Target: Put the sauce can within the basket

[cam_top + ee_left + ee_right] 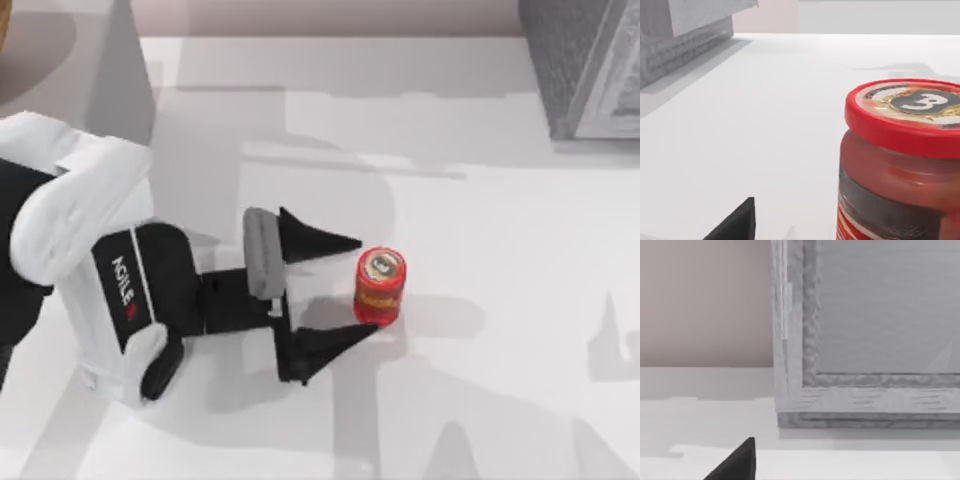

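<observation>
Left arm's white casing fills the top view's left, left tool (355, 288) spread wide, fingers apart, tips just short of one sauce can (380, 286) standing upright mid-tabletop (480, 200). One grey cabinet (590, 65) at far right corner, well apart. Left wrist view: can looming close, ungripped. Right wrist view: cabinet front near; right tool's state cannot be told. Grasp, carry, drop all remaining.

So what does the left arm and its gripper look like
The left arm has rounded white shells over black segments, with white lettering and a small red mark on one black section. Its gripper carries a grey crossbar and two black, wedge-shaped fingers tapering to points.
</observation>
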Available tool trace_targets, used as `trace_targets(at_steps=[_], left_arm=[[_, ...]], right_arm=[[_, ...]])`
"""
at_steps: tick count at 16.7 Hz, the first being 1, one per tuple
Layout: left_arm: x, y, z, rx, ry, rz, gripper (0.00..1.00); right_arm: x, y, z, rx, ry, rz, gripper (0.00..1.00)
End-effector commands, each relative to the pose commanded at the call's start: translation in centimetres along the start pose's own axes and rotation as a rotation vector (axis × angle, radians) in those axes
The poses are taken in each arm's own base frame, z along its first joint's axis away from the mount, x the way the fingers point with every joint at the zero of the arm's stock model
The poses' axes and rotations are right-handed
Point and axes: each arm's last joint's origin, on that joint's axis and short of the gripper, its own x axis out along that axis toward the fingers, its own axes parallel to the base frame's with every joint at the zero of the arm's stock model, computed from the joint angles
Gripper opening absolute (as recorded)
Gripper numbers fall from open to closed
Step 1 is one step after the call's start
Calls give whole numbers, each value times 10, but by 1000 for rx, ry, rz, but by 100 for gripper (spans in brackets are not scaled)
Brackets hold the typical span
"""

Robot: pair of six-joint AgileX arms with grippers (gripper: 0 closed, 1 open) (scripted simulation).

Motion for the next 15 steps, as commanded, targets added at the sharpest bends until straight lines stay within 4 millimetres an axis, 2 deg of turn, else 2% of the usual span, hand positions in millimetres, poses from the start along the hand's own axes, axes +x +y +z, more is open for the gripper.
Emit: trace_targets(at_steps=[3,5,9,15], left_arm=[[28,-1,0,0,0,0,100],[40,-2,0,0,0,0,100],[42,-2,0,0,0,0,100],[42,-2,0,0,0,0,55]], right_arm=[[0,0,0,0,0,0,100],[0,0,0,0,0,0,100],[0,0,0,0,0,0,100],[0,0,0,0,0,0,100]])
